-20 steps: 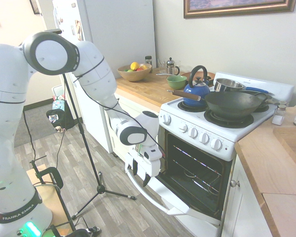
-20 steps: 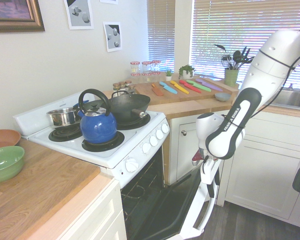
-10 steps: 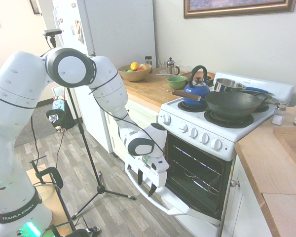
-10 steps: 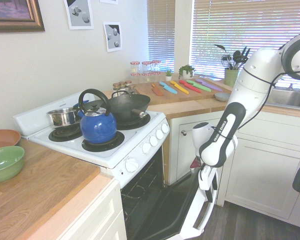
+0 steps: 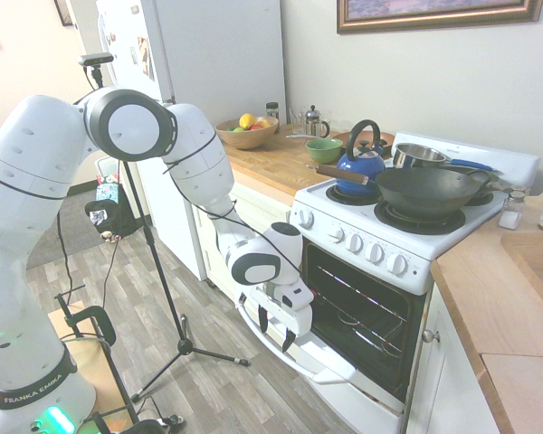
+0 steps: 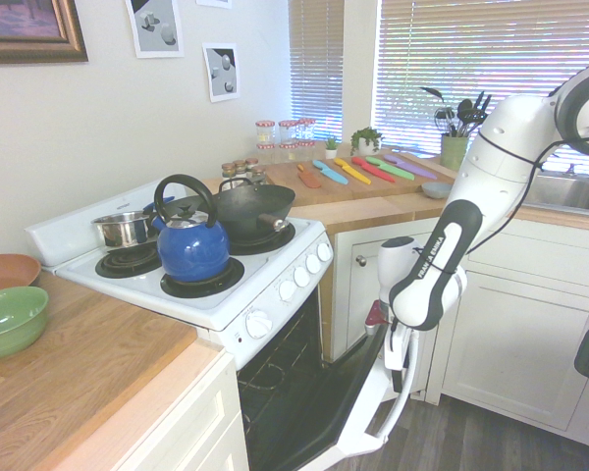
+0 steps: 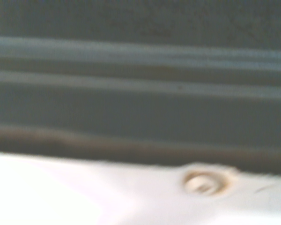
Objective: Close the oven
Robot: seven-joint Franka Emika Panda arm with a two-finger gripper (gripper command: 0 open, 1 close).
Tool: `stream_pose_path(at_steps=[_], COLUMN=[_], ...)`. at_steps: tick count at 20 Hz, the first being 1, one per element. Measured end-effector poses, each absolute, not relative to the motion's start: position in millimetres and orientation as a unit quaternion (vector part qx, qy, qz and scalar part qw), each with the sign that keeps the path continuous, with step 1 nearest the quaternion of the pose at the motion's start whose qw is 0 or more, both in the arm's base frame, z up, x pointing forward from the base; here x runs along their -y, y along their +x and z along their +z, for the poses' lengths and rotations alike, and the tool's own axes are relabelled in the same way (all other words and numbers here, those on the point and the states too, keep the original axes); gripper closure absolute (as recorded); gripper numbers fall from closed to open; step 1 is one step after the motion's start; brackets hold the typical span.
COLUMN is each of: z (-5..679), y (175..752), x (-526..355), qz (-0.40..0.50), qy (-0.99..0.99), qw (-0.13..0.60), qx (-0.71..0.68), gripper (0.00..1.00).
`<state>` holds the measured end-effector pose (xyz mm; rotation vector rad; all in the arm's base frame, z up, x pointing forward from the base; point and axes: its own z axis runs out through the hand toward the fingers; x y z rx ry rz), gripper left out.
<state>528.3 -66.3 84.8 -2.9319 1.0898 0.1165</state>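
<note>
The oven (image 5: 394, 253) stands between two stretches of wooden surface (image 5: 502, 298), its door (image 6: 319, 412) partly open. Compared with the earlier frames, the door is tilted up a little more, its long handle (image 5: 276, 354) is higher, and the end effector (image 5: 276, 329) has shifted slightly toward the oven. The end effector is released, fingers spread and pointing down at the door's upper edge, near the handle; whether they touch it I cannot tell. The wrist view, blurred, shows the door's dark inner panel, its pale edge and a round screw (image 7: 205, 183).

The kettle (image 6: 191, 245), wok (image 5: 425, 193) and pan (image 5: 419, 155) sit on the burners, as before. Open floor (image 5: 235, 393) lies in front of the handle. In the second exterior view, the cabinet (image 6: 358, 285) is just beside the oven's far side, and the arm reaches down in front of it. "FRANKA EMIKA" reads on the arm's base band (image 5: 32, 389).
</note>
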Motion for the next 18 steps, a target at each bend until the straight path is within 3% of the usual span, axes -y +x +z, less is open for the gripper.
stream_pose_path(at_steps=[8, 18], z=[147, 175], y=[595, 678], x=[-14, -58], qz=[-0.009, -0.002], qy=[-0.954, -0.951], qw=[0.021, 0.006], qx=[-0.299, -0.310], gripper=[0.00, 0.00])
